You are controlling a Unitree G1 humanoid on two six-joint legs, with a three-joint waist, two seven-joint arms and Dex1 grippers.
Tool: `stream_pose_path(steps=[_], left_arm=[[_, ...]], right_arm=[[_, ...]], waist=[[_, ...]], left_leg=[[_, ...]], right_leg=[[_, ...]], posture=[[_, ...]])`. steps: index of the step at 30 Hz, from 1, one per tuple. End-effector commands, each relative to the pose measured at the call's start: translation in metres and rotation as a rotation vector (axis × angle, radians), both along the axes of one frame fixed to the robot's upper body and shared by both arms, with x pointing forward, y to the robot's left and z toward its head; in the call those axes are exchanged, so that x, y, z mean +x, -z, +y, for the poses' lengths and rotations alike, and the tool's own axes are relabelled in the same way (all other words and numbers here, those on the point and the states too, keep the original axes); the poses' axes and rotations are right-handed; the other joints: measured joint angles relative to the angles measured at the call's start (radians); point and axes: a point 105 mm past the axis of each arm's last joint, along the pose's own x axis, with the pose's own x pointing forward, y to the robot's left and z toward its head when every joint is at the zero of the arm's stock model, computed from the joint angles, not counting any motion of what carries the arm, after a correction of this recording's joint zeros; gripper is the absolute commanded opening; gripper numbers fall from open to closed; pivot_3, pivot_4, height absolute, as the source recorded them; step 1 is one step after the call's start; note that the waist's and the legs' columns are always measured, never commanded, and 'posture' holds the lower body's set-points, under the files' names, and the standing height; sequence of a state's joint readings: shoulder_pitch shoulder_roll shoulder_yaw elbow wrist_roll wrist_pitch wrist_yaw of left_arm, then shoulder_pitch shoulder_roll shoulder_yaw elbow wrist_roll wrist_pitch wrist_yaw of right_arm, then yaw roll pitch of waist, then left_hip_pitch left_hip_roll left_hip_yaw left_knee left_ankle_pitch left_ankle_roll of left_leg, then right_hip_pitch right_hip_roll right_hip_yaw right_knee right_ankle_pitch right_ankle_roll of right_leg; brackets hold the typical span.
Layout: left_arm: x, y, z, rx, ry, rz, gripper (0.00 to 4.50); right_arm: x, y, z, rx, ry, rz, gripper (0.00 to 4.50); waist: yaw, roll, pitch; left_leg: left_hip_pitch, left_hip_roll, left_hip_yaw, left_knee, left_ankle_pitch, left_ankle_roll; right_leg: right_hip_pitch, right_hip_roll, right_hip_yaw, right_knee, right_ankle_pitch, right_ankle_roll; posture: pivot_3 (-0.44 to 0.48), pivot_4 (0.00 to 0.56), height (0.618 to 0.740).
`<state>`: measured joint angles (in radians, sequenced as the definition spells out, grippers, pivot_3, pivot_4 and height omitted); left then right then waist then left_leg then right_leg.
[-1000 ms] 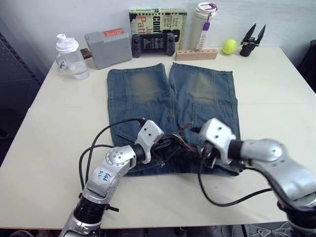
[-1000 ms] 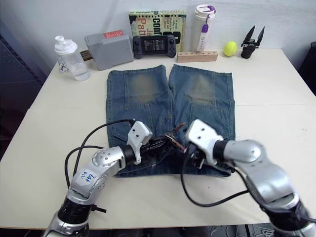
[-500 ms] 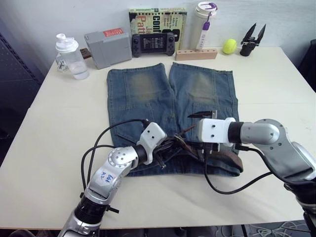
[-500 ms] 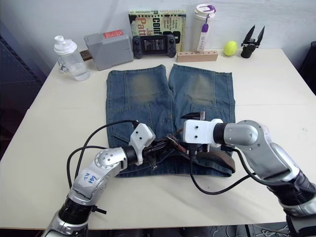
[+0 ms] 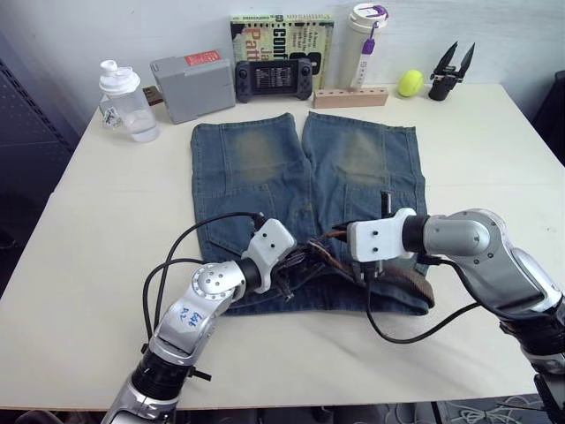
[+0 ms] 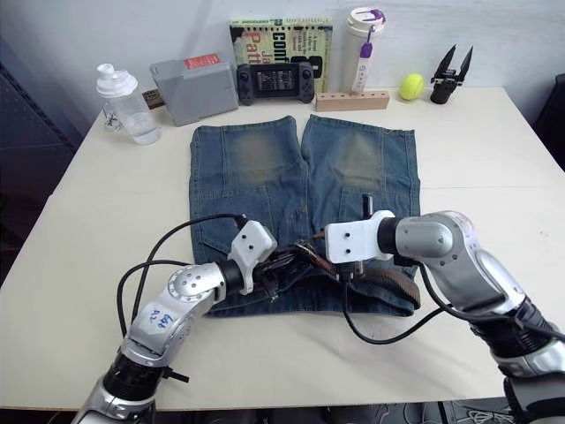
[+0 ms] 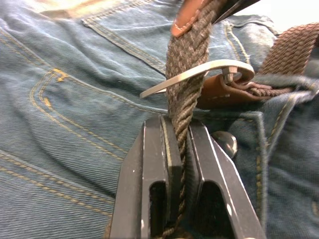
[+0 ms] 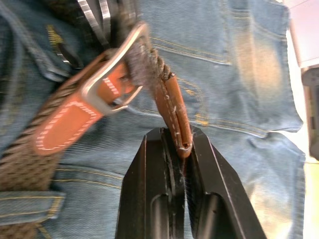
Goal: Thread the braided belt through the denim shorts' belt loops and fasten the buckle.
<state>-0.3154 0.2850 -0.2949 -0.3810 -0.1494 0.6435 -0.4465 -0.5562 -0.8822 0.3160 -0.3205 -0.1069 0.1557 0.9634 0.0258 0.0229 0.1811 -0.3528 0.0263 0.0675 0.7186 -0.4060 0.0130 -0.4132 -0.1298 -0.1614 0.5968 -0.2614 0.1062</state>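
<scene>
The denim shorts [image 5: 265, 159] lie flat on the table, waistband towards me. The braided belt [image 5: 410, 284] runs along the waistband and passes under a belt loop [image 8: 25, 206]. Its free end goes through the silver buckle [image 7: 199, 72] at the middle of the waist. Just short of the buckle, my left gripper [image 7: 179, 124] is shut on the braided strap. On the far side of the buckle [image 8: 112, 82], my right gripper [image 8: 177, 134] is shut on the belt's brown leather tip [image 8: 174, 114]. The two grippers face each other over the fly, left gripper [image 5: 296, 265] and right gripper [image 5: 346, 240].
Along the back edge stand a water bottle [image 5: 124, 102], a grey box [image 5: 190, 84], a game console [image 5: 272, 79], a book [image 5: 282, 31], a tumbler [image 5: 366, 40], a wooden block [image 5: 350, 97], a tennis ball [image 5: 410, 84] and a black tool [image 5: 450, 71]. Bare table [image 5: 106, 230] lies on both sides.
My right gripper, open a second ago, has turned and slid left, then shut on the belt's tip. The left gripper has kept its hold and place.
</scene>
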Motion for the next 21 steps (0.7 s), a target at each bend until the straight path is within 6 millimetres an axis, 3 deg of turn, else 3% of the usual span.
stream_pose_path(steps=[1,4,6,7,9,17,21], left_arm=[[-0.002,-0.008,-0.004,-0.022,0.015,-0.022,0.00],[-0.006,-0.013,-0.004,-0.051,0.050,-0.020,1.35],[-0.009,-0.013,-0.003,-0.039,0.067,-0.022,1.75],[-0.008,-0.013,-0.001,-0.034,0.058,-0.025,2.34],[-0.013,-0.019,0.007,-0.072,0.078,-0.016,2.98],[-0.035,-0.053,0.063,-0.386,0.141,0.058,2.98],[-0.023,-0.041,0.085,-0.338,0.076,0.081,1.71]], right_arm=[[-0.008,-0.011,0.007,0.020,-0.033,-0.043,0.03],[-0.007,-0.011,0.007,0.026,-0.020,-0.043,0.00],[-0.007,-0.011,0.007,0.037,-0.010,-0.039,0.00],[-0.007,-0.010,0.007,0.038,-0.005,-0.038,0.00],[-0.006,-0.009,0.005,0.044,0.007,-0.036,0.00],[-0.003,-0.015,0.000,0.091,0.038,-0.050,0.00],[-0.004,-0.017,-0.001,0.117,0.039,-0.059,0.00]], waist=[[0.000,0.000,0.000],[0.000,0.000,0.000],[-0.001,0.000,0.000],[-0.001,0.000,0.000],[-0.001,0.000,0.000],[-0.001,0.000,0.000],[0.000,0.000,0.000]], left_leg=[[0.000,0.000,0.000,0.000,0.000,0.000],[0.000,0.000,0.000,0.000,0.000,0.000],[0.000,0.000,0.000,0.000,0.000,0.000],[0.000,0.000,0.000,0.000,0.000,0.000],[0.000,0.000,0.000,0.000,0.000,0.000],[0.000,0.003,-0.002,0.001,0.000,0.000],[0.000,0.001,-0.001,0.001,0.000,0.000]], right_leg=[[0.000,0.000,0.000,0.000,0.000,0.000],[0.000,0.000,0.000,0.000,0.000,0.000],[0.000,0.000,0.000,0.000,0.000,0.000],[0.000,0.000,0.000,0.000,0.000,0.000],[0.000,0.000,0.000,0.000,0.000,0.000],[0.000,0.000,0.000,0.000,0.000,0.000],[0.000,0.000,0.000,0.000,0.000,0.000]], posture=[[0.000,0.150,0.726],[0.000,0.150,0.726],[0.000,0.150,0.726],[0.000,0.150,0.726],[0.000,0.150,0.726],[0.000,0.150,0.726],[0.000,0.150,0.726]])
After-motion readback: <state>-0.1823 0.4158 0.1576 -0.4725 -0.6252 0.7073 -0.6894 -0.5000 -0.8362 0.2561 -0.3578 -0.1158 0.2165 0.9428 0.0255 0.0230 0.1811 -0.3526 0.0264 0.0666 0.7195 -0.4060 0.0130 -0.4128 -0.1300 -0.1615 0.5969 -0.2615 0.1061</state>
